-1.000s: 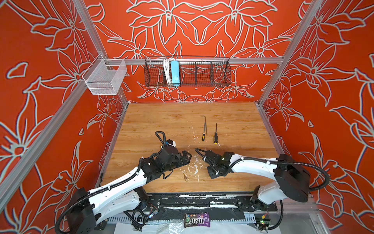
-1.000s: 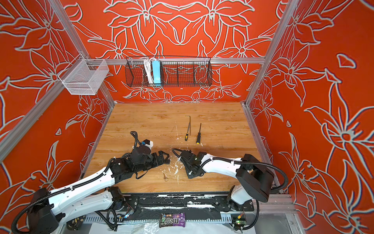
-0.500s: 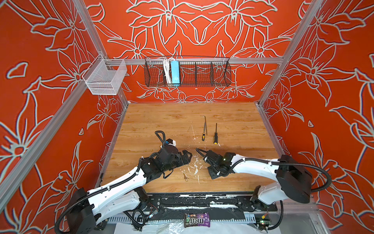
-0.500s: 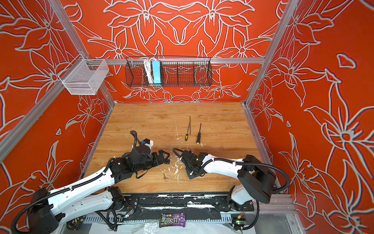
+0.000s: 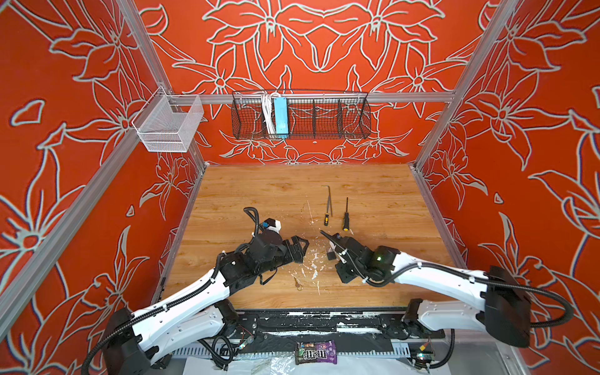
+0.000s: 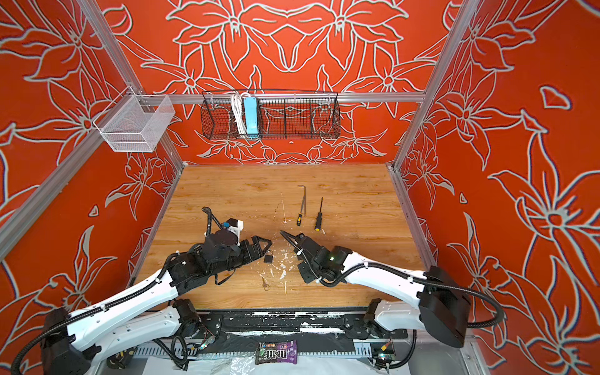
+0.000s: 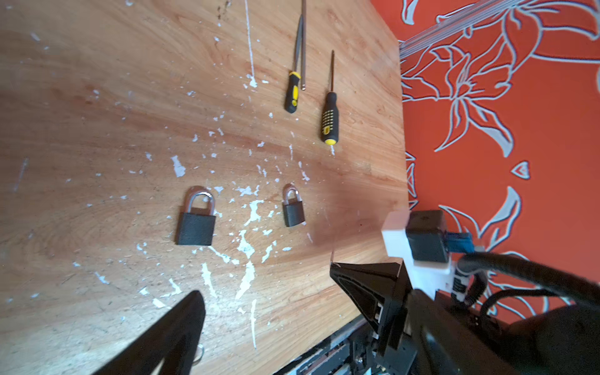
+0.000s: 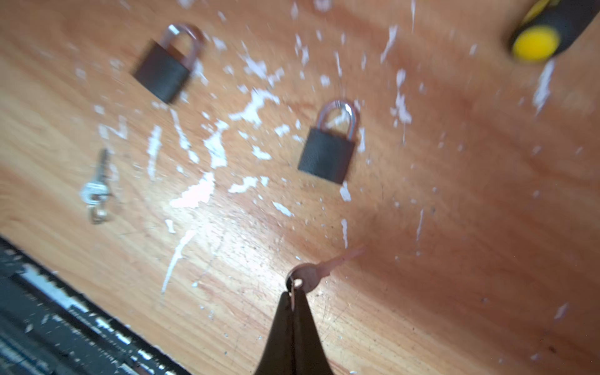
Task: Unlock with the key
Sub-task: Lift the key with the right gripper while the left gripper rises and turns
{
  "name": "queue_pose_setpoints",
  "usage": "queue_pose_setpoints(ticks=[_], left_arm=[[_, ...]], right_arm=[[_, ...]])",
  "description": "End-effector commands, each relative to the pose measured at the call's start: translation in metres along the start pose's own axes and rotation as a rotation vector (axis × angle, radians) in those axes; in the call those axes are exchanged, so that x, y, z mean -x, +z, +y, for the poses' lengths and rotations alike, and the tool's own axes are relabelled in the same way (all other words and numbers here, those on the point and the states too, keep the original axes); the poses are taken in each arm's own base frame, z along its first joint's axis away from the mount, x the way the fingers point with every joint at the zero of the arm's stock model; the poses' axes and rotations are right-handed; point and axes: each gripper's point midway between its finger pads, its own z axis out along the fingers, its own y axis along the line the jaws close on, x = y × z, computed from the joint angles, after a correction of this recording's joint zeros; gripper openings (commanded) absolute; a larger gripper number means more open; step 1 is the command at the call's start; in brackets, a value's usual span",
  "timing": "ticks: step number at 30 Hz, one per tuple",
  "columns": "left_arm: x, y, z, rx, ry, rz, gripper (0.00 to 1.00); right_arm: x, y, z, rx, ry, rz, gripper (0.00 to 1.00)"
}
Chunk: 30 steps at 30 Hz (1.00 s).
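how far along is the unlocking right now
Done: right end effector is shut on a key. In hand: that key hangs short of the nearer padlock, not inserted. To do: both padlock shackles are closed; the other padlock and spare key lie apart; left end effector is open, empty.

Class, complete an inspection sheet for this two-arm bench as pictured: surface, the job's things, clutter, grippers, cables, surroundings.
Surface: wooden tabletop, flecked with white chips.
Job's things: left padlock and right padlock lie flat, apart, shackles closed; held key in the right jaws; spare key on a ring lies loose toward the front edge.
Clutter: screwdriver beside hex key, second screwdriver next to them; M&M's packet off the front edge.
Grippers: left gripper open, empty; right gripper shut on the held key.
Cables: black conduits run along both arms; no snag seen.
Surroundings: orange floral walls; white mesh basket; black wire basket holding a blue power strip.
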Motion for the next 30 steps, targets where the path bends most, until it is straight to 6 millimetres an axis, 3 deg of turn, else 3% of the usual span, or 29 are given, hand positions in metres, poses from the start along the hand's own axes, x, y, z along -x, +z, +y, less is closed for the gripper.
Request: queue_pose_setpoints(ticks=[1, 8, 13, 18, 30], left_arm=[[0.004, -0.005, -0.011, -0.039, -0.018, 0.014, 0.98], [0.004, 0.0, -0.033, -0.087, -0.007, 0.104, 0.98], [-0.007, 0.018, -0.053, -0.126, 0.017, 0.221, 0.99], [-0.014, 0.03, -0.069, -0.171, 0.041, 0.292, 0.91], [-0.03, 0.056, -0.081, -0.143, 0.067, 0.419, 0.63]], right_arm=[[0.012, -0.013, 0.006, 0.053, -0.085, -0.093, 0.0], [0.041, -0.053, 0.025, 0.163, -0.205, -0.296, 0.0], [0.052, -0.065, 0.034, 0.191, -0.27, -0.348, 0.0], [0.058, -0.069, 0.045, 0.215, -0.329, -0.365, 0.0], [0.066, -0.083, 0.061, 0.252, -0.453, -0.449, 0.0]])
